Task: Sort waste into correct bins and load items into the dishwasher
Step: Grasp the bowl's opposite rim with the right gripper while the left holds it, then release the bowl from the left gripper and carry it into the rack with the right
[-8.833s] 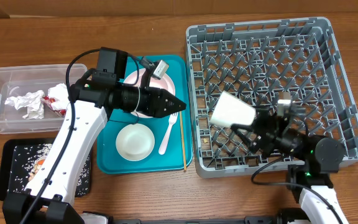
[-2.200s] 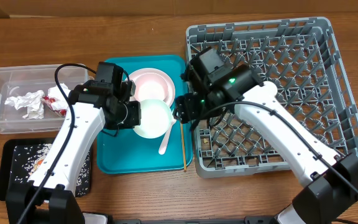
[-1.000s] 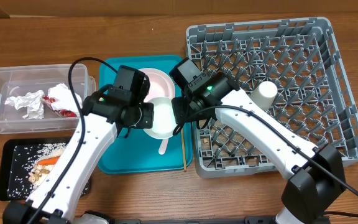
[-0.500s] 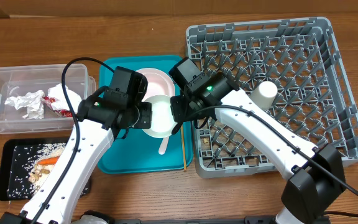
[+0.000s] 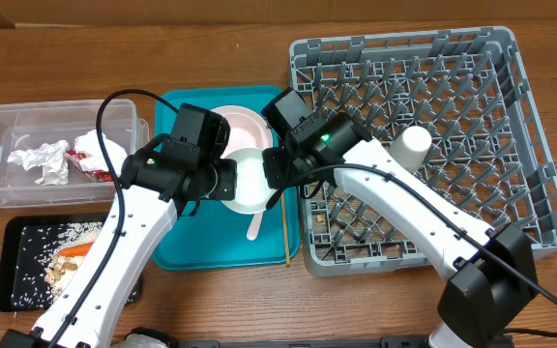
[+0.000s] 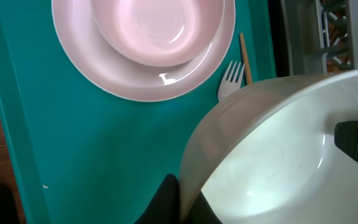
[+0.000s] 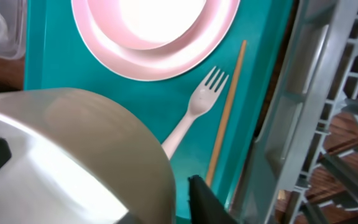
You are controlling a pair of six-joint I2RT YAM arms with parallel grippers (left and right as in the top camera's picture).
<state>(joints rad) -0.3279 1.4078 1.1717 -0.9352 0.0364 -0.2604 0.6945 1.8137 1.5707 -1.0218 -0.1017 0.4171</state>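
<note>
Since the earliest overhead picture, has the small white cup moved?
Yes: the small white cup lies farther right in the grey dish rack, nearer its centre.

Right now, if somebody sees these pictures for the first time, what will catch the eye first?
First, the two arms meet at a white bowl above the teal tray: the left gripper grips its left rim, and the right gripper is at its right rim. Next comes the big grey rack on the right, with a white cup in it.
</note>
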